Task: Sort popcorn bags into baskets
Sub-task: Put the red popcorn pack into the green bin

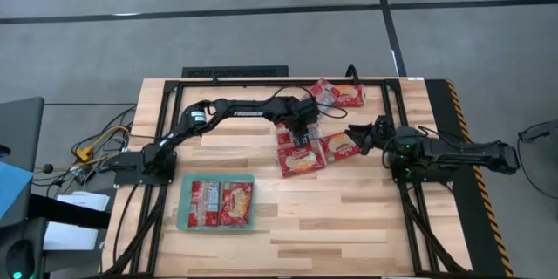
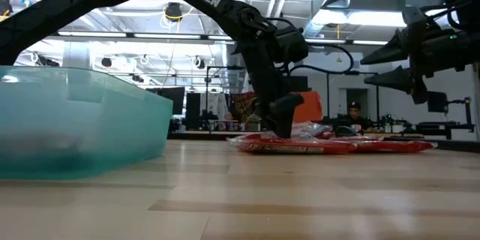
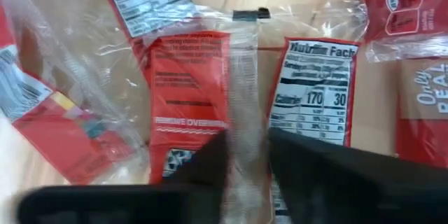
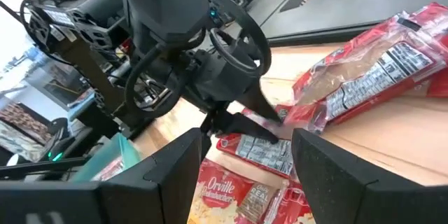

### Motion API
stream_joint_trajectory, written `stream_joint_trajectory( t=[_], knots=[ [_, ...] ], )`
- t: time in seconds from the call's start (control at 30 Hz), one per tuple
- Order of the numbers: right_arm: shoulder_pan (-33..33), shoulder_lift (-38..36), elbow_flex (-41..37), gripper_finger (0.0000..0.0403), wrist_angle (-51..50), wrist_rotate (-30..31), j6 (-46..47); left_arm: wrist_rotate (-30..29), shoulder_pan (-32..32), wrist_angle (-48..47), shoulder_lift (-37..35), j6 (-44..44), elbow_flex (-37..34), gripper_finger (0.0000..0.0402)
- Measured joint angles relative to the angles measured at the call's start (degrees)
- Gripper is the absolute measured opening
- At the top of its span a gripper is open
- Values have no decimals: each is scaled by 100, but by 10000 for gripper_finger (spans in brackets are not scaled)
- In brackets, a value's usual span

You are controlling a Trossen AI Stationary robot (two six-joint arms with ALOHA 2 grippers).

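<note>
Tray (image 1: pixel 183 214): two popcorn bags (image 1: pixel 221 203) | left gripper (image 1: pixel 301 129): pinching bag wrapper | right gripper (image 1: pixel 359 136): spread

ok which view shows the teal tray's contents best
The high view: the teal tray lies open from above, with two popcorn bags flat inside. The low view shows only its translucent side wall, the right wrist view just a corner, the left wrist view nothing.
</note>
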Motion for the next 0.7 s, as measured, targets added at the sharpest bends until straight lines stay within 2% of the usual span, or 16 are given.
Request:
stream_joint_trajectory(
  t=[0.03, 0.1, 0.27, 0.7],
  knots=[
    [0, -2, 0, 249, -6, 0, 0, 58, 2, 0, 9, -17, -4, 35],
    [0, -10, 0, 249, -4, -3, 0, 123, 17, 14, 15, -200, 10, 14],
    [0, -13, 0, 249, -4, -3, -4, 177, 30, -339, 41, -483, 371, 2],
    [0, -11, 0, 249, -6, -3, -33, 631, 5, -2110, 23, -797, 1909, 0]
  ],
)
